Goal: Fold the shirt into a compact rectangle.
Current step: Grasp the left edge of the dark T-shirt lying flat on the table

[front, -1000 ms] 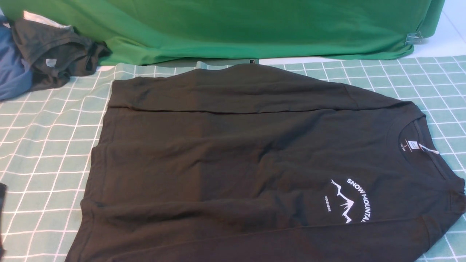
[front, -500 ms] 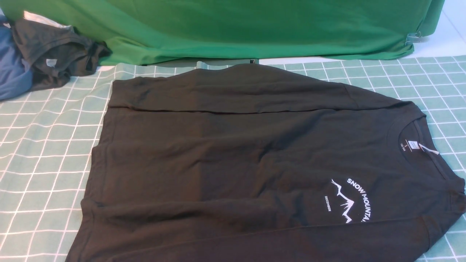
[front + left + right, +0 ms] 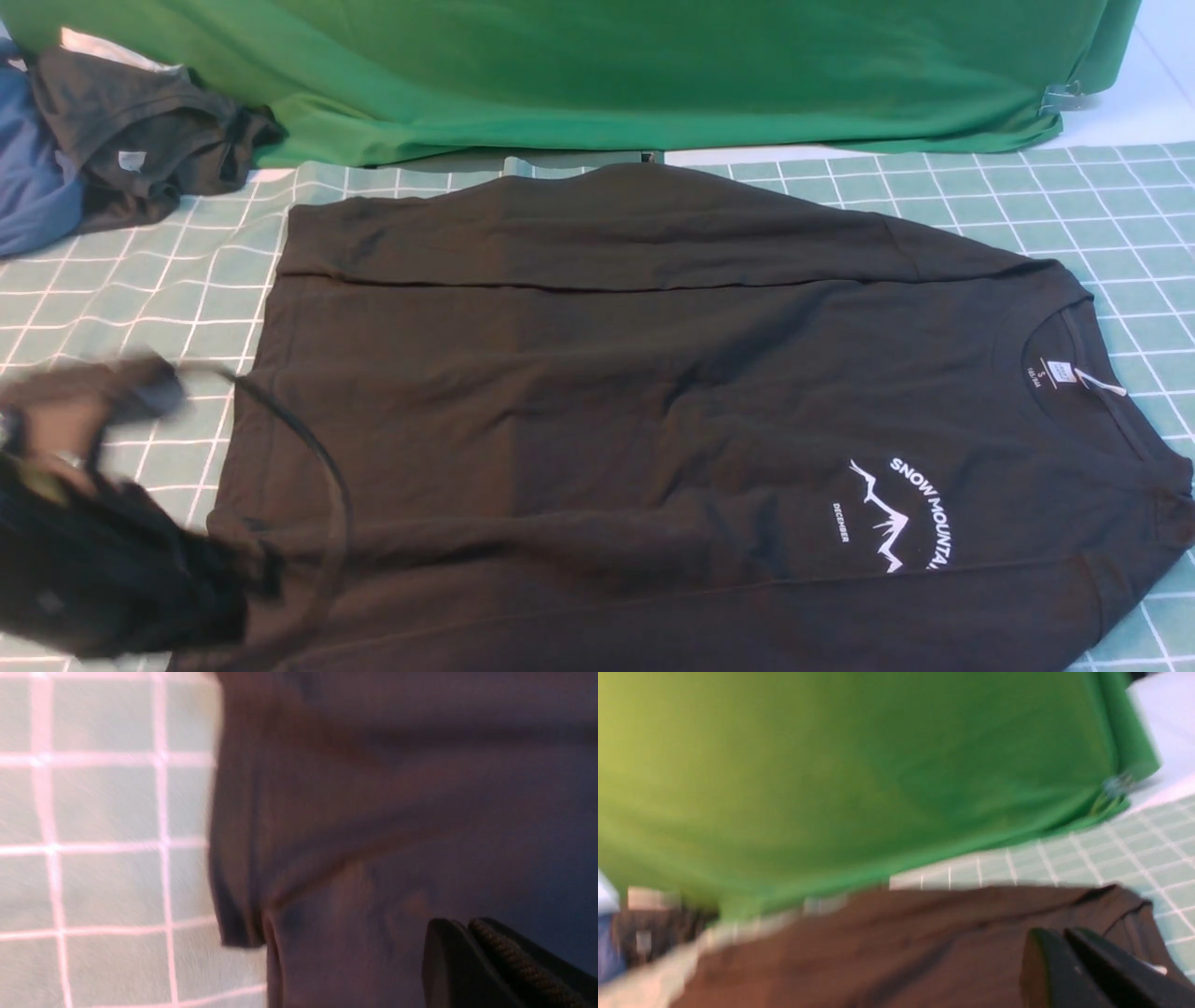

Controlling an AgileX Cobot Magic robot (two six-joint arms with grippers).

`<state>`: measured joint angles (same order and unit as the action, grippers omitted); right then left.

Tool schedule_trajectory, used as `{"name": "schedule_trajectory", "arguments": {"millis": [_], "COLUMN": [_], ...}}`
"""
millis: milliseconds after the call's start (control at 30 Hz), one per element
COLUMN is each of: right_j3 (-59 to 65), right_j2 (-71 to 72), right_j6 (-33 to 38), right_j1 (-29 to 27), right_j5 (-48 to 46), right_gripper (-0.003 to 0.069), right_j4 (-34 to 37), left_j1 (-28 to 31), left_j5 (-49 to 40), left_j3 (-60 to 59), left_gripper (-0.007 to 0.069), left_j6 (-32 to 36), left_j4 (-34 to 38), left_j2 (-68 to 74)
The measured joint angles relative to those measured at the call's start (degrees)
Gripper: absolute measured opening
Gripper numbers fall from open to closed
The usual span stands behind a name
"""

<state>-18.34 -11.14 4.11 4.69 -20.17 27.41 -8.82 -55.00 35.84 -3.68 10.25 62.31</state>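
A black long-sleeve shirt (image 3: 597,401) lies flat and face up on a green checked cloth (image 3: 121,308), collar to the right and hem to the left, both sleeves folded in along its body, its white "SNOW MOUNTAIN" print (image 3: 901,513) and small neck label (image 3: 1058,371) showing.

We count three garments: one black shirt (image 3: 597,401), one smaller dark garment (image 3: 140,131), one blue garment (image 3: 33,187). We also count two green cloths (image 3: 607,65), one left end effector (image 3: 462,927), one right end effector (image 3: 1057,935).
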Motion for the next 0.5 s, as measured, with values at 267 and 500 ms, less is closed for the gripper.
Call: {"name": "schedule_trajectory", "arguments": {"millis": [267,500], "right_j3": [-11.0,-11.2], "right_j2": [-17.5,-19.6], "right_j6": [11.3,11.9], "right_j1": [0.4,0.4], "right_j5": [-12.1,-13.1], "right_gripper": [0.0025,0.0025], "right_j4": [-0.6,-0.6], "left_j1": [-11.2,-11.3], "left_j5": [6.1,12.4], "left_j3": [-6.2,-8.6], "left_gripper": [0.0006,0.0131], "left_j6": [-12.0,-12.8], "left_j4": [-15.2,-16.9], "left_j2": [1.0,2.8]}}
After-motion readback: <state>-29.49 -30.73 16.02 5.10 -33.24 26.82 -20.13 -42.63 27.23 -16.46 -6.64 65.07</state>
